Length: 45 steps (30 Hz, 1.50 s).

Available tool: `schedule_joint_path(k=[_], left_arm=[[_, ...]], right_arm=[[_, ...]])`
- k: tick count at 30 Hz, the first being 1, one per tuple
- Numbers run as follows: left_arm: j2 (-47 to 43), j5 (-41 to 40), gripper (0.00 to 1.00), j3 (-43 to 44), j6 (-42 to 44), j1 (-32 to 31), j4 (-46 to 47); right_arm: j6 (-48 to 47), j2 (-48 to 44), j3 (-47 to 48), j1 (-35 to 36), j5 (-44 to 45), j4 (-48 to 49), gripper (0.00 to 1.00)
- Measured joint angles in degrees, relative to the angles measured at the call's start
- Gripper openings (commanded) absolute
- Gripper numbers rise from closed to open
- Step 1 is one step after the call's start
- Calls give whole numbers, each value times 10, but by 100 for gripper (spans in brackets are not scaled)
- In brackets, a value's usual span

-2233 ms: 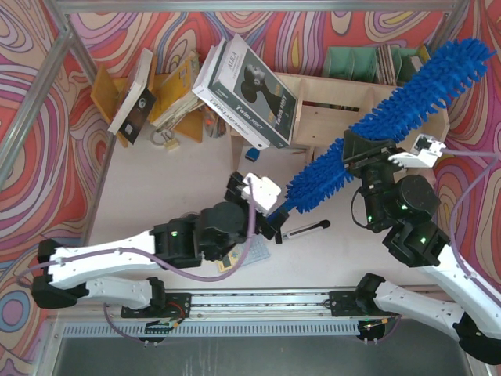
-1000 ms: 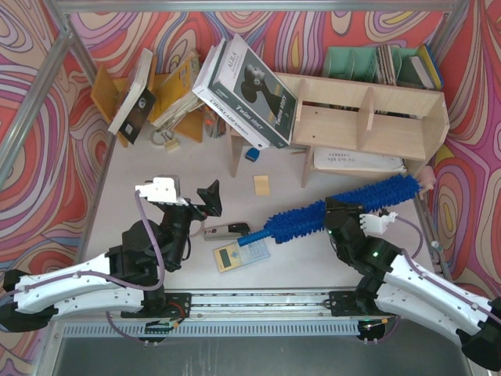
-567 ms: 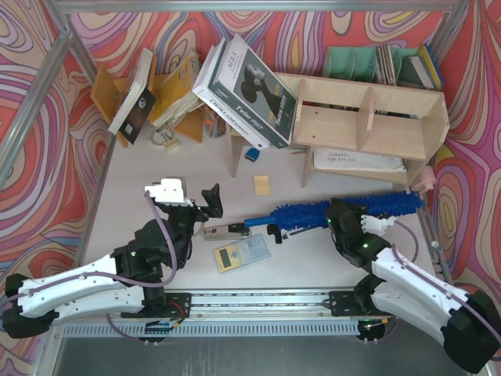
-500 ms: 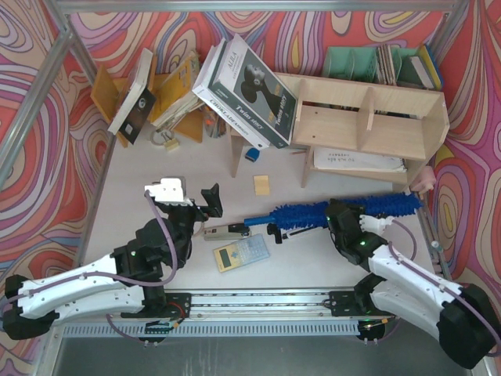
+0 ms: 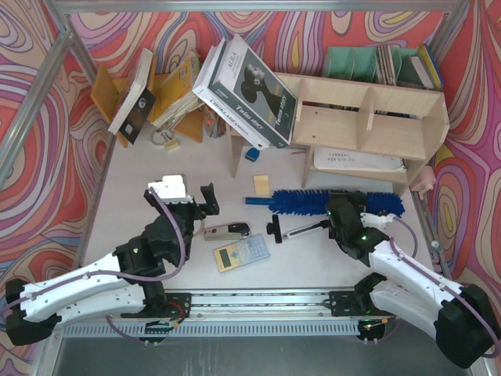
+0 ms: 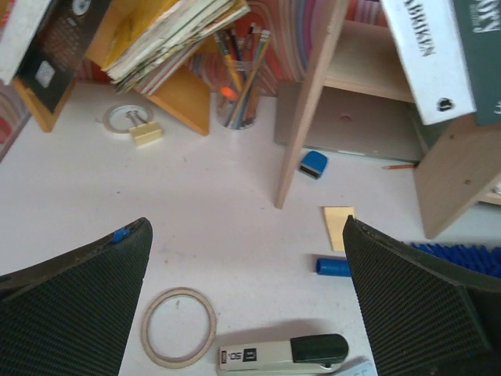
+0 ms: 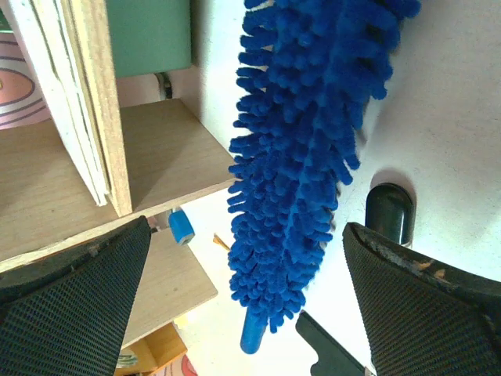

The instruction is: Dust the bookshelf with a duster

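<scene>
The blue fluffy duster (image 5: 293, 202) lies flat on the table just in front of the pale plywood bookshelf (image 5: 368, 117), handle end pointing left. My right gripper (image 5: 347, 211) hovers over its middle, open and apart from it. In the right wrist view the duster (image 7: 305, 172) runs between the spread fingers (image 7: 70, 301) without touching them, with the bookshelf (image 7: 156, 157) to the left. My left gripper (image 5: 186, 202) stands open left of the handle tip (image 6: 333, 267), holding nothing. The left gripper (image 6: 246, 305) faces a bookshelf upright (image 6: 309, 102).
A stapler (image 5: 227, 230), a calculator (image 5: 241, 254) and a slim black-and-silver rod (image 5: 301, 229) lie near the front. A tape ring (image 6: 178, 327) and a yellow note (image 6: 338, 227) sit between. An orange rack of leaning books (image 5: 156, 94) stands back left, green file holders (image 5: 352, 63) behind the shelf.
My right gripper has opened and let go of the duster, which has dropped flat onto the table and now lies closer to the shelf. The left arm has swung to the left.
</scene>
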Motion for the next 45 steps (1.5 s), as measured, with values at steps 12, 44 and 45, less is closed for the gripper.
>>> schedule_joint_path(k=[12, 44, 45], left_arm=[[119, -39, 99, 27, -30, 152, -38], [467, 205, 99, -270, 151, 538, 639], [469, 217, 98, -270, 148, 543, 643]], right_arm=[[-291, -46, 48, 0, 48, -19, 99], [-1001, 151, -61, -103, -39, 514, 99], [-1005, 156, -66, -104, -41, 527, 99]])
